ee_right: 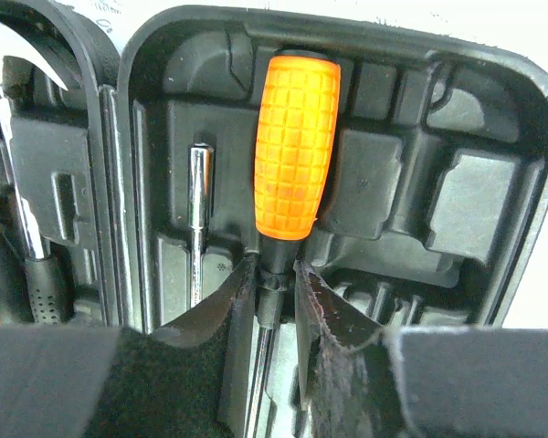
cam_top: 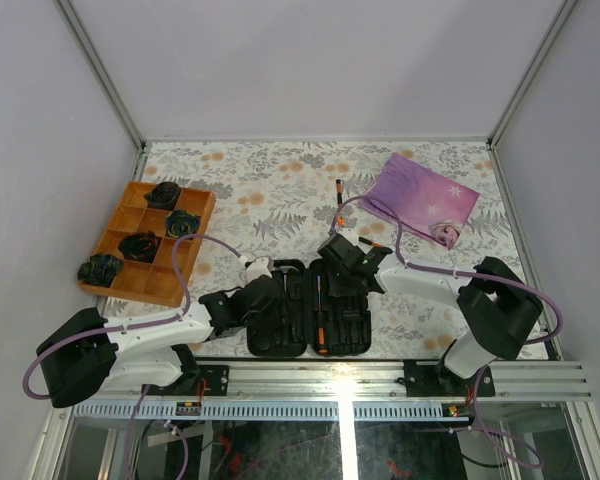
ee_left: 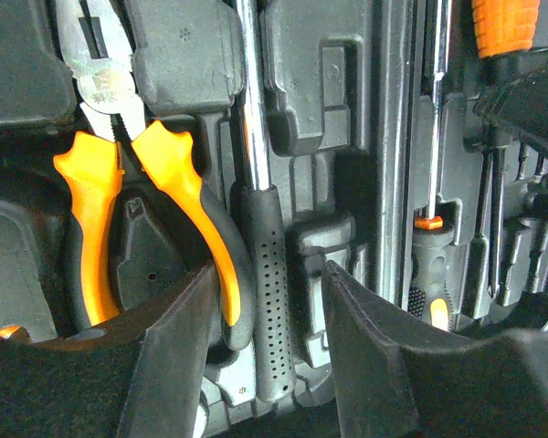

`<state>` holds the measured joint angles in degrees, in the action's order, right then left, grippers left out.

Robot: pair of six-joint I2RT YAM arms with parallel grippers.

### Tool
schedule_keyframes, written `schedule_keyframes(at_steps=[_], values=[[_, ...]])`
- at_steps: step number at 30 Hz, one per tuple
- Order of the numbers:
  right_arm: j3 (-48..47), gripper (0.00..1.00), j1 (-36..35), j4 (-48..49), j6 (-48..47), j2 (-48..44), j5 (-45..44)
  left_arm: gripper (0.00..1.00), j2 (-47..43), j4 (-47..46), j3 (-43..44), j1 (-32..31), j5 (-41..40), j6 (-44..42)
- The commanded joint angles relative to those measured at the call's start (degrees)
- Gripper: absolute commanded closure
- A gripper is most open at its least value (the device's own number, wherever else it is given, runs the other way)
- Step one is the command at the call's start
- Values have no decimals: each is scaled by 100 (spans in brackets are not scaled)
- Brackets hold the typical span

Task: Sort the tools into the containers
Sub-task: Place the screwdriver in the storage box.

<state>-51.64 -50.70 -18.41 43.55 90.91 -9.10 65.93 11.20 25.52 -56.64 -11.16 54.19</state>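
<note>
Since the right gripper (ee_right: pixel 276 297) has its jaws pinched narrow on the black collar just under the handle of a screwdriver with a chunky, grid-textured orange grip (ee_right: pixel 297 146), the tool is held steady with its handle pointing away over the right half of the open black moulded-plastic hard case (ee_right: pixel 347 36), probably so the shaft lines up with one of the long recesses; whether it rests in one yet I cannot tell. Gripping at the collar leaves the fat handle free to drop into its pocket. The left gripper (ee_left: pixel 269 278) hovers low over the other half with its jaws about half apart, straddling but not touching the black dimpled handle of the steel-shafted hammer (ee_left: pixel 256 164), perhaps ready to press it home. Beside the hammer, the orange-handled steel pliers (ee_left: pixel 128 164) sit in their slot, handles splayed. Two slim orange-and-black tools lie loose on the flowered tablecloth (cam_top: pixel 260 190) beyond the case.
</note>
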Motion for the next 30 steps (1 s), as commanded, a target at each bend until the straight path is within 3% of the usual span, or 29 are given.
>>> schedule_keyframes(at_steps=[1, 15, 25, 30], values=[[-48, 83, -51, 303, 56, -47, -347, 52, 24, 106, -146, -40, -36, -19], [-110, 59, -53, 166, -74, 18, -315, 52, 78, 80, -143, -40, -13, -14], [-149, 57, -47, 49, -160, -556, -183, 52, 91, 53, -131, -42, -1, -32], [-376, 64, -48, -118, -231, -411, -326, 52, 106, 49, -119, -43, 16, -45]])
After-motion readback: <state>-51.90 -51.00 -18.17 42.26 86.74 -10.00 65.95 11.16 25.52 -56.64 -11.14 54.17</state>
